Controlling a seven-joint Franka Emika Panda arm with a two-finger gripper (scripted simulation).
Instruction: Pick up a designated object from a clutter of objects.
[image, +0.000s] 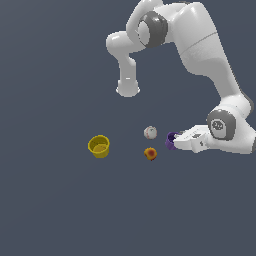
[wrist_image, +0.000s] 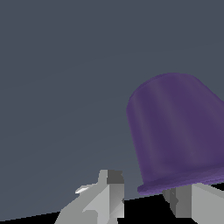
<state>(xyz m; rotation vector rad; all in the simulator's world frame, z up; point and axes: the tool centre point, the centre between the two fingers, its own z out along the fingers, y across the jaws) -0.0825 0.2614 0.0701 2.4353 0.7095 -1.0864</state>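
We see a flat, matte slate-grey surface (image: 50, 210) filling the whole scene, no walls visible. A glossy white arm reaches low; its gripper (image: 176, 141) meets the small purple cup (image: 171, 140), whose smooth tapered wall takes up the right part of the wrist view. Whether the fingers (wrist_image: 107, 192) clamp it, we cannot tell. Nearby lie a whitish speckled ball (image: 150, 132) and an orange-red ball (image: 150, 153); a yellow cup (image: 99, 146) stands well apart.

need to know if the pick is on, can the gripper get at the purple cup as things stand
Probably yes: the gripper is already at the purple cup, nothing between them. The whitish ball and orange-red ball lie clear of it.
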